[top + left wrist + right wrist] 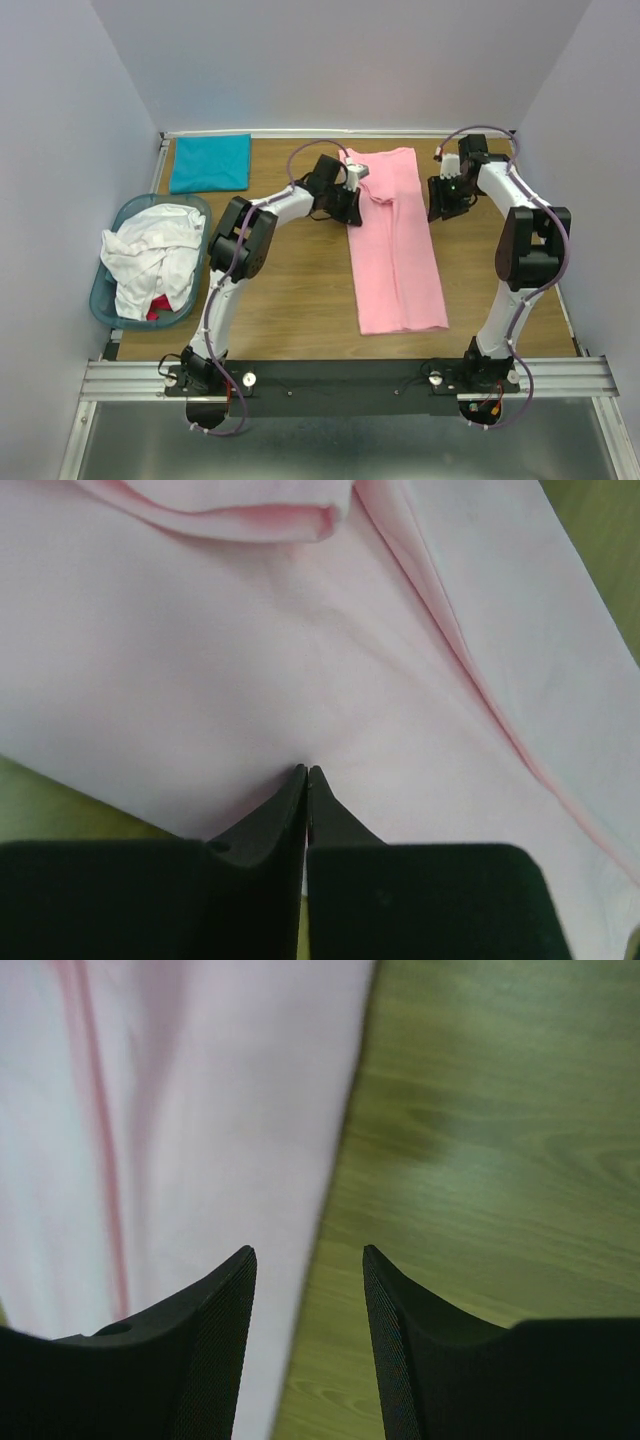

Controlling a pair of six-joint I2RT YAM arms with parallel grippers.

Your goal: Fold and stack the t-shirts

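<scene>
A light pink t-shirt (395, 250), folded into a long strip, lies on the wooden table (290, 290) in the middle; it fills the left wrist view (250, 650). My left gripper (350, 208) sits at its far left edge, jaws shut, the tips (307, 771) pinching the pink cloth. My right gripper (441, 203) hovers open at the shirt's right edge (240, 1110); one finger is over cloth, the other over wood, and nothing is between them (310, 1252). A teal t-shirt (210, 163) lies folded at the back left. White t-shirts (150, 255) are heaped in the basket.
The light-blue plastic basket (105, 300) stands at the left edge of the table, with something red under the white cloth. Walls close in the table at the back and both sides. The arms' black mounting rail (330, 378) runs along the near edge.
</scene>
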